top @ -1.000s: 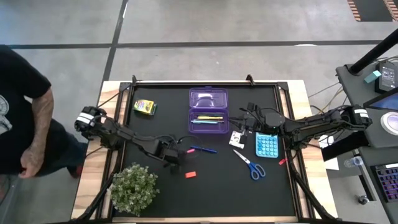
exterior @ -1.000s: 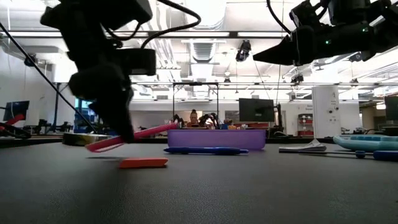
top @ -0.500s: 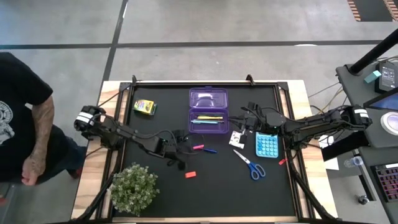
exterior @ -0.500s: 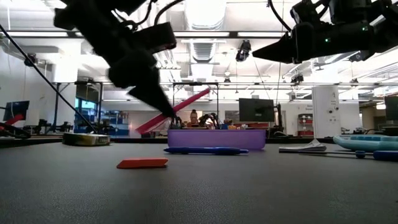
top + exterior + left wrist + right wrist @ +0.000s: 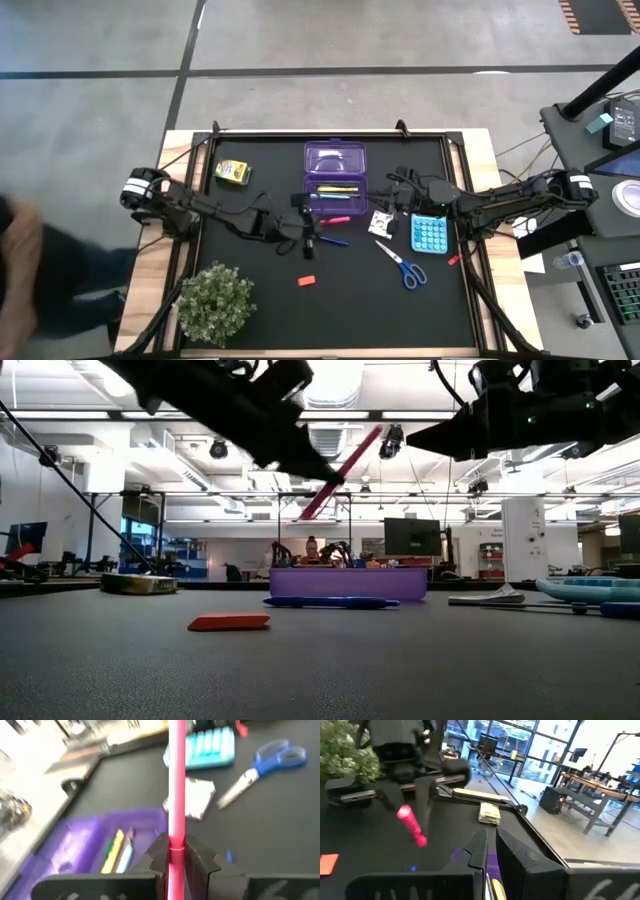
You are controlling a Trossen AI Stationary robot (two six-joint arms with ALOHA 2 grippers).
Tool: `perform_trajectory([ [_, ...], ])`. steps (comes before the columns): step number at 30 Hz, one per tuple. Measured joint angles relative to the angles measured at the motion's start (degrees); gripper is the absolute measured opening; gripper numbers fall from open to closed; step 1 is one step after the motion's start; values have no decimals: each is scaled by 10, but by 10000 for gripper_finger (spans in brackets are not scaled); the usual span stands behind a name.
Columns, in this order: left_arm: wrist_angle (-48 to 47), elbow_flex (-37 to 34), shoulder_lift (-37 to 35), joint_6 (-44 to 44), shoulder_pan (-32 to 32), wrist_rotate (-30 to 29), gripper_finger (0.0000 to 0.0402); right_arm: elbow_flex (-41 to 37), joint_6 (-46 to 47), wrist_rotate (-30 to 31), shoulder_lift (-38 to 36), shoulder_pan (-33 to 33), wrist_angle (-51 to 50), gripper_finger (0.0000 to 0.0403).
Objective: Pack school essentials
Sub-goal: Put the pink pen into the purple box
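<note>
My left gripper point(image 5: 310, 228) hangs above the mat just near of the open purple pencil box point(image 5: 335, 186) and is shut on a pink marker point(image 5: 336, 219). The box holds a yellow pen and a teal pen point(image 5: 119, 851). On the mat lie a blue pen point(image 5: 335, 241), a red eraser point(image 5: 306, 281), blue-handled scissors point(image 5: 402, 265), a white patterned square point(image 5: 380, 222) and a yellow-green crayon box point(image 5: 232, 172). My right gripper point(image 5: 390, 200) waits, shut, in the air right of the box. My left gripper pinches the pink marker's barrel point(image 5: 176, 837) between its two fingers. It comes from the table's left, slanting down. The marker is lifted clear of the mat and tilts, its free end point(image 5: 372, 438) raised above the purple box.
A teal calculator point(image 5: 429, 233) lies right of the white square, and a small red piece point(image 5: 454, 260) sits by the mat's right edge. A bushy potted plant point(image 5: 215, 300) stands at the near left corner. A person point(image 5: 30, 280) is at the table's left.
My left gripper has carried the pink marker up off the mat and toward the right and far side, to the purple box. The marker has tipped from nearly flat to steeply tilted. The person at the left has moved toward the near side.
</note>
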Motion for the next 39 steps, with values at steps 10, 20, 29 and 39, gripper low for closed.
perform_trajectory([
  [10, 154, -27, 0, 48, 39, 43, 15, 0, 10, -41, 39, 2, 90, 27],
  [20, 167, -27, -1, 74, 39, 48, 15, 7, 84, -40, 112, 3, 187, 49],
  [29, 170, -34, -7, 73, 39, 50, 15, 29, 103, -25, 115, 3, 189, 151],
  [39, 220, -34, -8, 71, 45, 47, 15, 48, 101, -48, 138, 3, 190, 207],
])
